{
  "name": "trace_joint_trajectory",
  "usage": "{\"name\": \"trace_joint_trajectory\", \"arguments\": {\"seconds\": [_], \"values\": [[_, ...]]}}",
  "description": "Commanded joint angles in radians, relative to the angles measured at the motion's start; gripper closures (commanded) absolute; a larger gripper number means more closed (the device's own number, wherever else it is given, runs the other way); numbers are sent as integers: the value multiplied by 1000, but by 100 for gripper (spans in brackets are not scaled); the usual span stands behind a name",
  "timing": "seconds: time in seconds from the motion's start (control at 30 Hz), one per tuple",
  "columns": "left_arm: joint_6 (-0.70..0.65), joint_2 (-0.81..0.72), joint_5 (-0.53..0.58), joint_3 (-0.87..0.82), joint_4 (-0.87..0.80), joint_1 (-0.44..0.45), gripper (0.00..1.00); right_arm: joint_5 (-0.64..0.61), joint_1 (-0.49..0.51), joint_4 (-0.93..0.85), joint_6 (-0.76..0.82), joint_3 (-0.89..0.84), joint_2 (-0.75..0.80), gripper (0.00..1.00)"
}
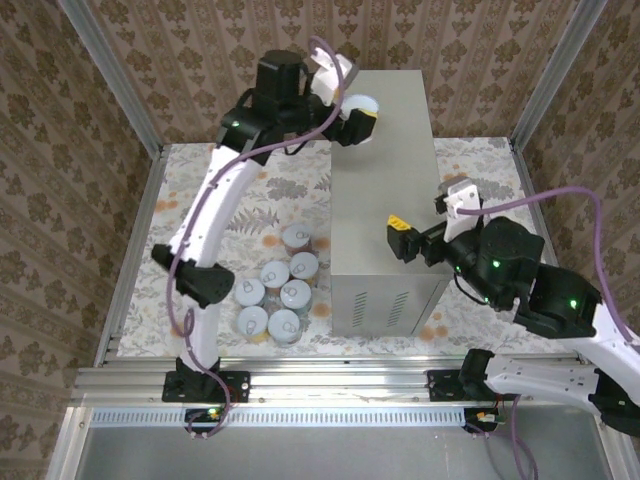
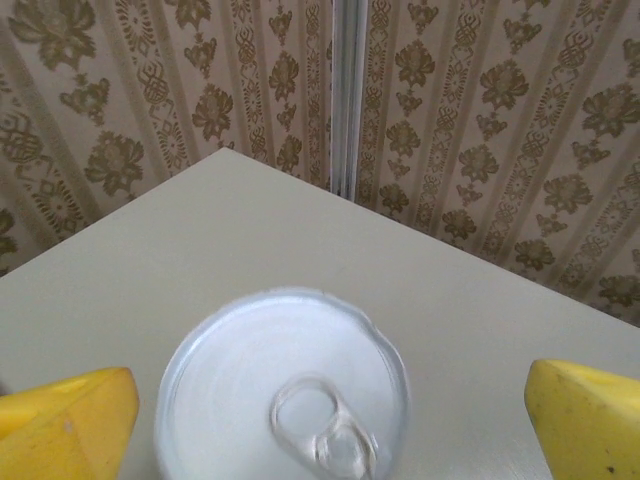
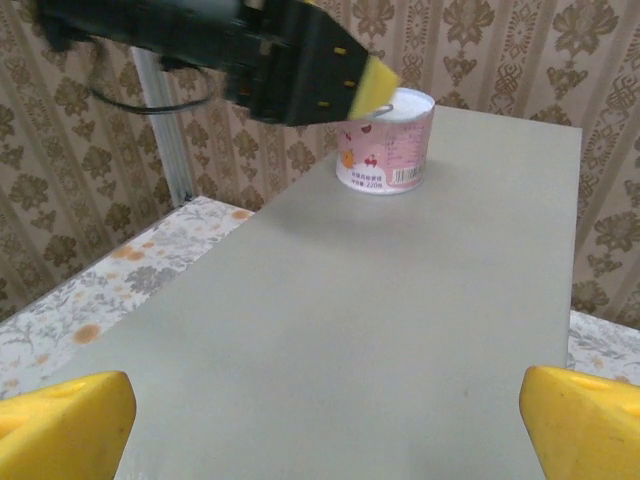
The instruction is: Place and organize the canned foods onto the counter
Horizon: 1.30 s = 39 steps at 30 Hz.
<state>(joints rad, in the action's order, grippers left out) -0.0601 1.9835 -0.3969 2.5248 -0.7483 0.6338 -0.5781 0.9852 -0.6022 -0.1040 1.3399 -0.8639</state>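
Canned foods (image 1: 275,274), eight in all. Seven stand upright, pull-tab lids up, in a tight cluster on the floral floor (image 1: 270,190) just left of the counter (image 1: 385,200), by its near-left corner. Several touch their neighbours. Label colours can't be told from above.

The eighth, a pink-label tin (image 3: 385,140), stands upright on the counter top at the far-left corner, its silvery lid and ring-pull plain in the left wrist view. The counter is a tall grey metal box w/ flat top and vent slots (image 1: 375,305) on its near face.

Two arms, two grippers. Left gripper (image 1: 356,118) hangs over the pink-label tin, jaws wide. One yellow pad (image 2: 65,425) sits either side of the lid, w/ a narrow gap on one side and a broad one on the other, so it grips nothing. Right gripper (image 3: 325,430) hovers low over the near end of the counter top, facing the far end. Its yellow fingertips are spread far apart w/ bare grey metal btwn them, and it has hold of nothing.
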Motion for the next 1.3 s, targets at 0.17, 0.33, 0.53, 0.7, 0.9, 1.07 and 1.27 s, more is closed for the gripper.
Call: {"name": "trace_joint_trajectory", "arguments": {"seconds": [0.17, 0.33, 0.53, 0.7, 0.9, 1.07, 1.27], "values": [[107, -465, 41, -511, 110, -72, 0, 52, -137, 39, -50, 143, -188, 0], [157, -737, 54, -808, 190, -131, 0, 119, -225, 17, -68, 277, -353, 0], [143, -927, 72, -959, 116, -168, 0, 156, -301, -37, -95, 473, -562, 0], [139, -1035, 60, -1061, 80, -171, 0, 131, -334, -102, -120, 618, -700, 0], [124, -1110, 64, -1128, 51, -171, 0, 122, -363, -124, -128, 736, -823, 0], [120, -1129, 65, -1150, 58, -171, 0, 114, -390, -141, -135, 831, -917, 1], [114, -1124, 46, -1174, 67, -172, 0, 96, -423, -148, -132, 922, -1008, 7]]}}
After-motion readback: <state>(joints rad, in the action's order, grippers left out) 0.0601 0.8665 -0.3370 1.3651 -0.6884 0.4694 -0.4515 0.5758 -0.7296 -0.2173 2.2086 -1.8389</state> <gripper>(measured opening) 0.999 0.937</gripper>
